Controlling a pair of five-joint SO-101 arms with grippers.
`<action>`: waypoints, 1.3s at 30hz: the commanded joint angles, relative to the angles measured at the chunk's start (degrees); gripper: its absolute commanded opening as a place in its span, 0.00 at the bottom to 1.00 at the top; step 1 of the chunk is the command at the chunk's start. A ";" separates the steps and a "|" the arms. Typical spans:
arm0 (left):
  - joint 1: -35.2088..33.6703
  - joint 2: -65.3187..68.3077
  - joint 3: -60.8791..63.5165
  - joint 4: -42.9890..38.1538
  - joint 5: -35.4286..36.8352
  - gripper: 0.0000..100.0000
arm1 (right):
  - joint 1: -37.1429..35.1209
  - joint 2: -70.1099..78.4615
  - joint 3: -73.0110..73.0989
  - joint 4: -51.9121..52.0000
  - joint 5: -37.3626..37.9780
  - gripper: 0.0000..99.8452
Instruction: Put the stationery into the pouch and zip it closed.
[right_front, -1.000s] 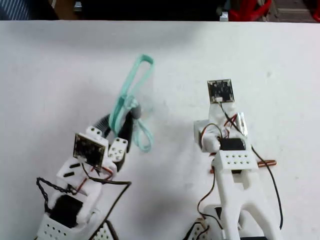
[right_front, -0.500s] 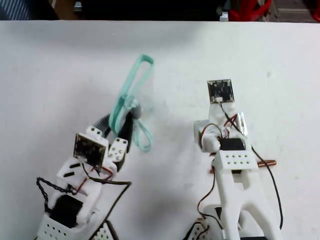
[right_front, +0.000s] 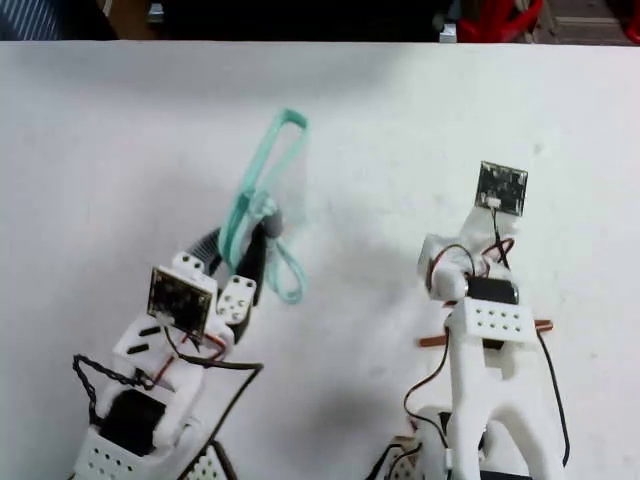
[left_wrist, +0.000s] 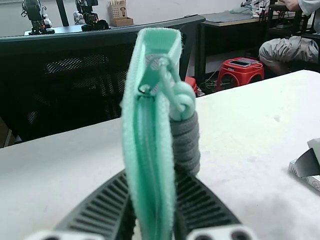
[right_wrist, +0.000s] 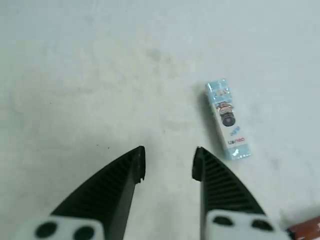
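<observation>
The mint green pouch (right_front: 262, 190) stands on its edge, its far end pointing up the table. My left gripper (right_front: 240, 262) is shut on its near end. In the left wrist view the pouch (left_wrist: 149, 150) rises between the black fingers (left_wrist: 202, 205), with the zip pull (left_wrist: 181, 100) near its top beside a grey ribbed cord (left_wrist: 186, 140). My right gripper (right_wrist: 167, 157) hangs open over bare table. A small light blue eraser box (right_wrist: 227, 120) lies flat just beyond one of its fingertips. The same box (left_wrist: 306, 167) shows far off in the left wrist view.
A brown pencil-like stick (right_front: 433, 341) lies across the table under the right arm (right_front: 490, 330). A reddish end (right_wrist: 306, 229) shows near the right gripper. The white table (right_front: 120, 150) ends at a dark back edge.
The right arm has swung to the right, its wrist board now farther right than before. The left arm and the pouch have not moved.
</observation>
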 joint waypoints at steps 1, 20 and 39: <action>0.75 -0.04 -0.35 -1.58 -0.53 0.06 | 2.86 -0.66 -1.49 -0.31 -0.70 0.23; 0.84 -0.04 -0.44 -1.58 -0.35 0.06 | 24.66 -0.04 -5.10 11.30 -0.53 0.23; 0.84 -0.04 -0.35 -1.58 -0.26 0.06 | 26.15 27.30 -16.53 13.14 -0.09 0.19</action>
